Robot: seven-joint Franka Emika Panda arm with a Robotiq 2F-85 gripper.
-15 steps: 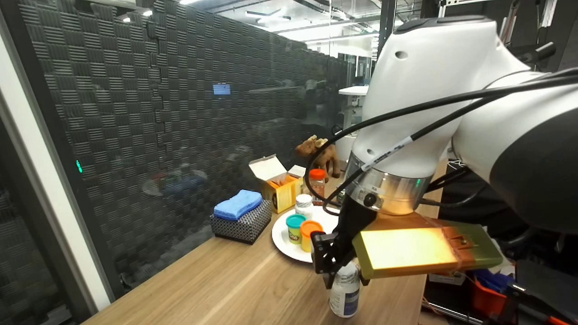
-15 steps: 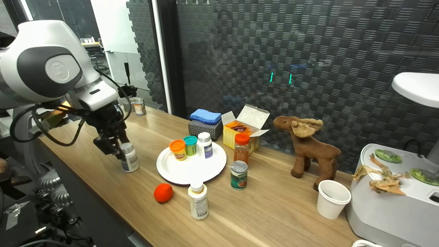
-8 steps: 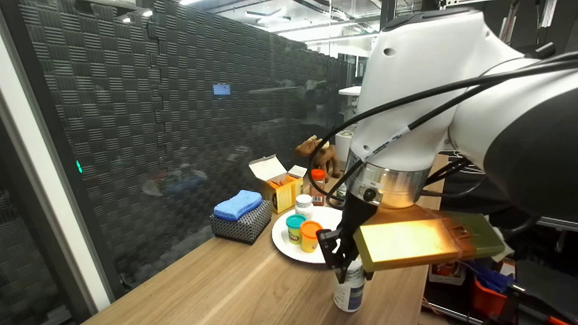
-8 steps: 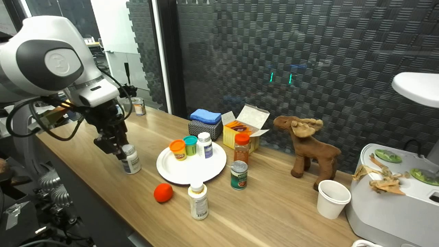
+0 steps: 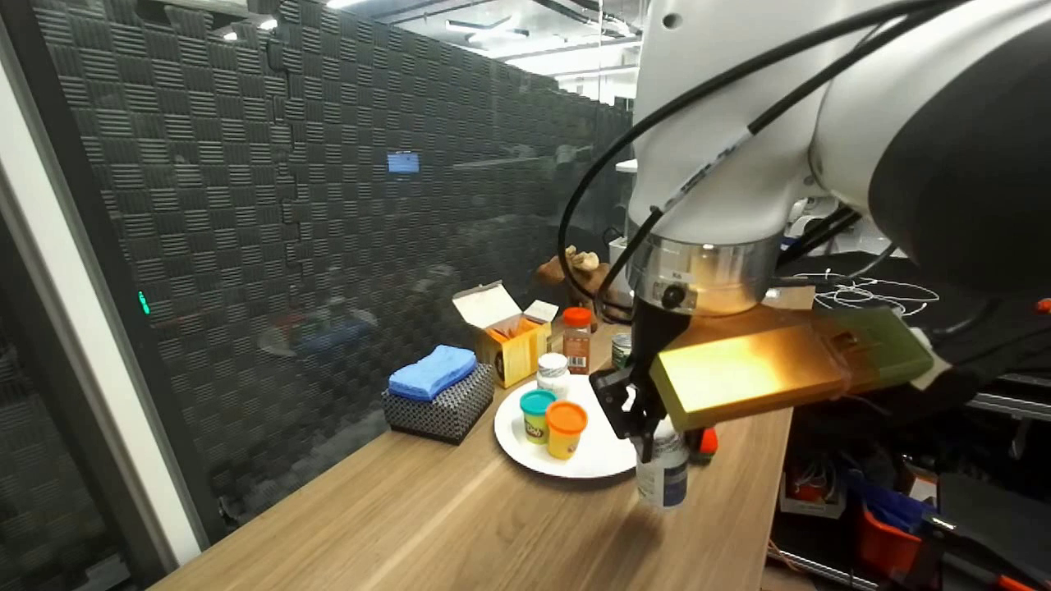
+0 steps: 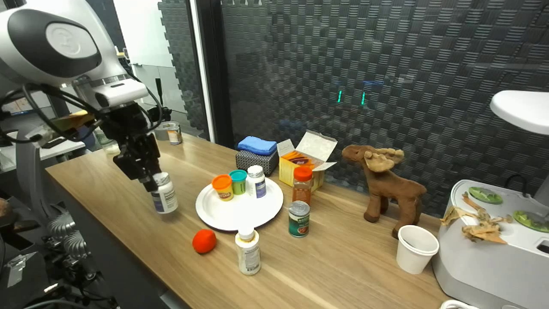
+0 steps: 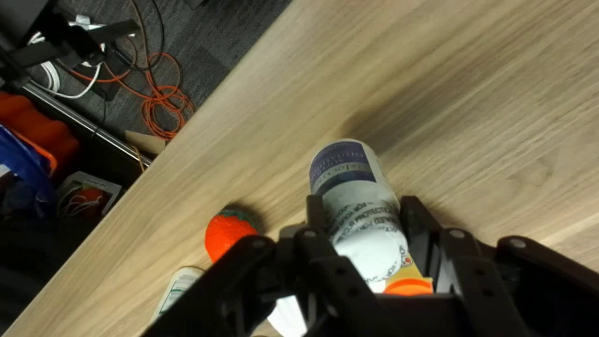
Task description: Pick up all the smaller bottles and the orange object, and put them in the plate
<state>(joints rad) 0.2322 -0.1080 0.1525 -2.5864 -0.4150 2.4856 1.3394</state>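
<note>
Claw [image 7: 363, 211] pinched bottle [image 6: 165, 196] near top, jaws against both sides; bottle hung above table [image 6: 334, 257], short of plate [image 6: 231, 214]. Shallow grip could slip; low carry could topple orange tub [image 6: 223, 188].

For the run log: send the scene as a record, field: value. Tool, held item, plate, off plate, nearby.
Tool: closed on white supplement bottle
Held item: that bottle, raised above wooden table, not yet on plate
On plate: orange-lidded Play-Doh tub, teal-lidded Play-Doh tub, similar supplement bottle
Off plate: strawberry, yellowish-white bottle, green-labelled can, red-lidded spice jar
Nearby: stuffed moose, open yellow carton
</note>
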